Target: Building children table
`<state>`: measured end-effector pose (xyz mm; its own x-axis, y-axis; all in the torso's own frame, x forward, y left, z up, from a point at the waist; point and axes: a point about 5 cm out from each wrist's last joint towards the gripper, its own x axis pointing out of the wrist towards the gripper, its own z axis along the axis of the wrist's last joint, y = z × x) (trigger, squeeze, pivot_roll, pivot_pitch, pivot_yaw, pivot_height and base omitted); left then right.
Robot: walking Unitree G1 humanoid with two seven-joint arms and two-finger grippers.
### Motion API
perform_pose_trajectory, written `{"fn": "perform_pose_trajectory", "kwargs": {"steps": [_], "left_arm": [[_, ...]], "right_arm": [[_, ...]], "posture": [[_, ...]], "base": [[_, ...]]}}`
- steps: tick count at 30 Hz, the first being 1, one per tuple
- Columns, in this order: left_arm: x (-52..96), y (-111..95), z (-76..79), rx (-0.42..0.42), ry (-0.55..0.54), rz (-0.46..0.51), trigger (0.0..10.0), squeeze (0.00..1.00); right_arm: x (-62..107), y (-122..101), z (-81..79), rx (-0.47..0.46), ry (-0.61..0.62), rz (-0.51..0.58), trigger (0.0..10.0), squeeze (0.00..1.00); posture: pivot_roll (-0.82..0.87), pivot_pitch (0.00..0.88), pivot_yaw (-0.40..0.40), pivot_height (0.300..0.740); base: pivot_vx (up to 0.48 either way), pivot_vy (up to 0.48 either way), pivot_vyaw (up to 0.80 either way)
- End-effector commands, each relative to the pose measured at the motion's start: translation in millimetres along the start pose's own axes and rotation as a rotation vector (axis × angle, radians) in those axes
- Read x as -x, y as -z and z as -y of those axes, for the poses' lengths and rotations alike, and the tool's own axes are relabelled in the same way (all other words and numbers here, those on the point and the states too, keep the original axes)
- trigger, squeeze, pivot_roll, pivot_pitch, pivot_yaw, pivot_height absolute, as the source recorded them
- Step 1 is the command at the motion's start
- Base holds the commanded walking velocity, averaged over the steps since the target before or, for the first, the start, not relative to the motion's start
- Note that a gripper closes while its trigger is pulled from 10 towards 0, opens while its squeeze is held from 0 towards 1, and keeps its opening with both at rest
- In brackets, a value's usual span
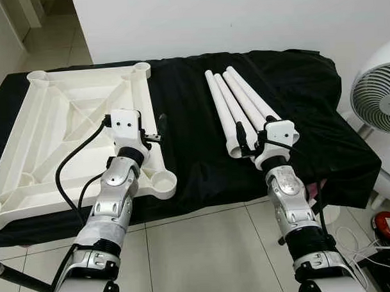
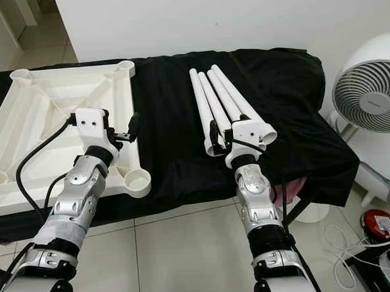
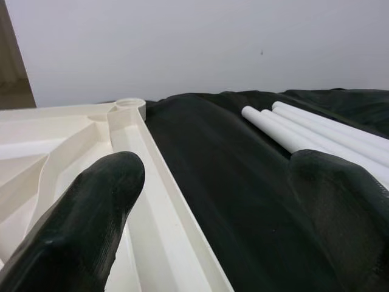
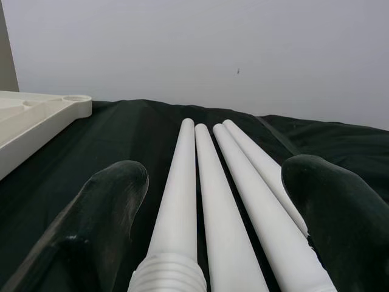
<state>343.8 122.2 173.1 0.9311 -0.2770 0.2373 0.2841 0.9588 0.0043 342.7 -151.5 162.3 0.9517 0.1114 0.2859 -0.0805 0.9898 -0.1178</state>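
Right now your right gripper (image 4: 209,237) has its fingers (image 4: 106,207) apart, straddling the near ends of the white table legs (image 1: 235,106), which lie side by side on the black cloth (image 1: 302,104). Your left gripper (image 3: 213,225) is also spread, poised over the right rim of the upturned white tabletop (image 1: 60,131), left of the legs. A white fan (image 1: 376,95) stands at far right.
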Motion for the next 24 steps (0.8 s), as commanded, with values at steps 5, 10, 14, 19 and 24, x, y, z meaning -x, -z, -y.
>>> {"fn": "perform_pose_trajectory", "kwargs": {"steps": [5, 10, 14, 19, 24], "left_arm": [[6.0, -1.5, 29.5, -0.028, 0.376, -0.015, 10.0, 0.0], [8.0, 1.5, 38.5, -0.061, 0.439, -0.052, 10.0, 0.0], [8.1, 1.0, 40.0, -0.067, 0.436, -0.059, 10.0, 0.0], [11.2, -1.7, 42.8, -0.07, 0.433, -0.061, 10.0, 0.0], [15.4, -3.6, 44.7, -0.069, 0.431, -0.06, 10.0, 0.0]], "right_arm": [[-12.3, 4.0, -3.4, -0.034, 0.003, -0.088, 10.0, 0.0], [-23.7, 12.5, -9.5, -0.079, -0.003, -0.206, 10.0, 0.0], [-28.5, 17.9, -19.6, -0.086, -0.063, -0.27, 10.0, 0.0], [-28.2, 30.5, -38.7, -0.115, -0.146, -0.363, 10.0, 0.0], [-24.1, 39.4, -45.0, -0.131, -0.166, -0.407, 10.0, 0.0]], "posture": [[-0.1, 0.0, 0.029, 0.74], [-0.09, 0.0, 0.022, 0.74], [-0.08, 0.0, 0.011, 0.74], [-0.06, 0.0, -0.007, 0.74], [-0.05, 0.0, -0.017, 0.74]], "base": [[0.0, 0.0, 0.0], [0.0, 0.0, 0.0], [0.0, 0.0, 0.0], [0.0, 0.0, 0.0], [0.0, 0.0, 0.0]]}}
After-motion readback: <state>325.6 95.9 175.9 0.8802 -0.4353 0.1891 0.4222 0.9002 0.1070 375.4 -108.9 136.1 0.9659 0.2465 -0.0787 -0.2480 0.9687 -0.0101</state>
